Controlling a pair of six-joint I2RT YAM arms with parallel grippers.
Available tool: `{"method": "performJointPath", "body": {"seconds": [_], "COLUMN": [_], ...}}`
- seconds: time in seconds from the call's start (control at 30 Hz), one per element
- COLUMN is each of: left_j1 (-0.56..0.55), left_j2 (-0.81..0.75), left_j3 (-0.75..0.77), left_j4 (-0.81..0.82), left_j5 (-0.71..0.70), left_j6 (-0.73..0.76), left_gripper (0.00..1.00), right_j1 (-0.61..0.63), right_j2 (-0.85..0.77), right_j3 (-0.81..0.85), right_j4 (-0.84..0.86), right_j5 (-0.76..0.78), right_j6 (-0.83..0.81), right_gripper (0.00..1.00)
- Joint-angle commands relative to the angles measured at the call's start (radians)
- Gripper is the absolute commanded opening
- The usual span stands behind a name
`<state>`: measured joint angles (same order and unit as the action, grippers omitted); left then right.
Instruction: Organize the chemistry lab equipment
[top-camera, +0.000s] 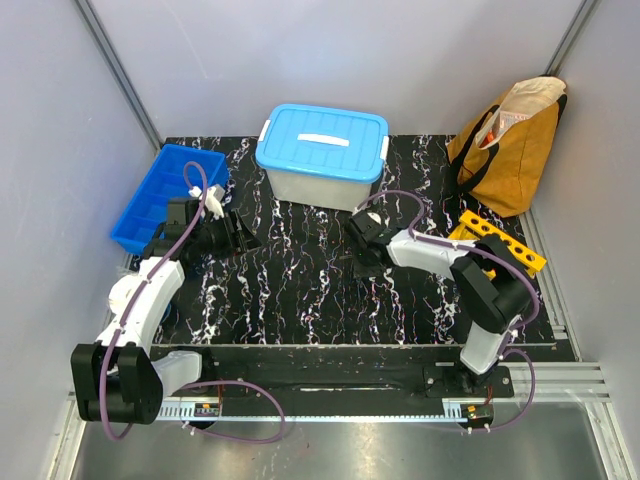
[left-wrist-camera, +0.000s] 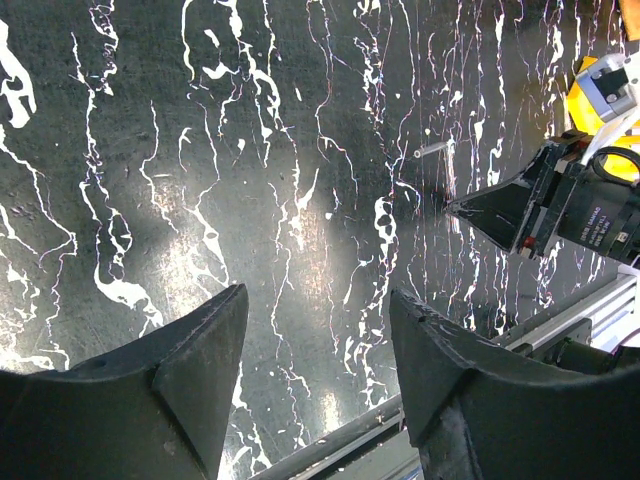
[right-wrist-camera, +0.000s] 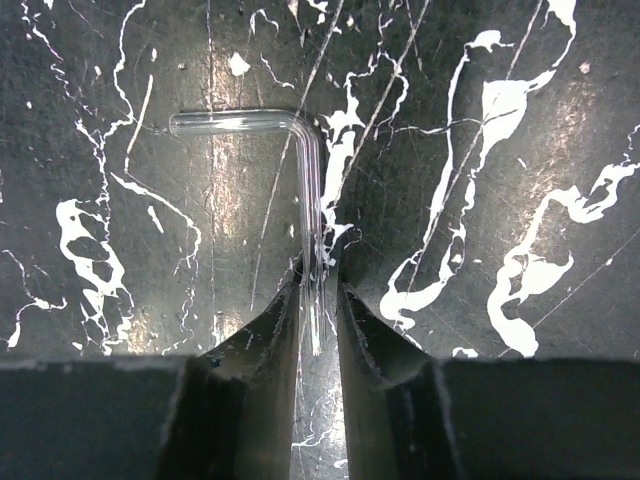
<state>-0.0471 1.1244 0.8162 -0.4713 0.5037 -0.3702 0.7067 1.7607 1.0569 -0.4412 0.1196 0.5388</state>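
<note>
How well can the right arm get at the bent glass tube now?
Probably yes: the right end effector straddles the straight leg of the bent glass tube, which lies on the table with nothing around it. Whether it grips yet is unclear.

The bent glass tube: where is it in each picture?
Top external: too small to see; it would be under the right gripper, mid-table.
Left wrist: the bent glass tube is a thin pale stick upper right, just past the right gripper.
Right wrist: the bent glass tube lies in the centre, its long leg between the right gripper fingers.
Shared landmark: the right gripper.
</note>
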Motion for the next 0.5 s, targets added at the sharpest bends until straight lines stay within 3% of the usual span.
{"method": "performJointPath", "body": {"seconds": [0.0, 0.47], "left_j1": [-0.004, -0.004], "left_j2": [-0.029, 0.003], "left_j3": [-0.002, -0.017], "left_j4": [0.049, 0.065], "left_j5": [0.016, 0.042], "left_j6": [0.014, -0.016], "left_gripper": [0.63, 0.63], "right_j1": [0.033, 0.073], "right_j2": [0.029, 0.077], "right_j3": [0.052, 0.080], "right_j4": [-0.045, -0.064], "right_j5": [0.072, 0.092], "right_j6": [-0.022, -0.016], "right_gripper": [0.25, 0.09]}}
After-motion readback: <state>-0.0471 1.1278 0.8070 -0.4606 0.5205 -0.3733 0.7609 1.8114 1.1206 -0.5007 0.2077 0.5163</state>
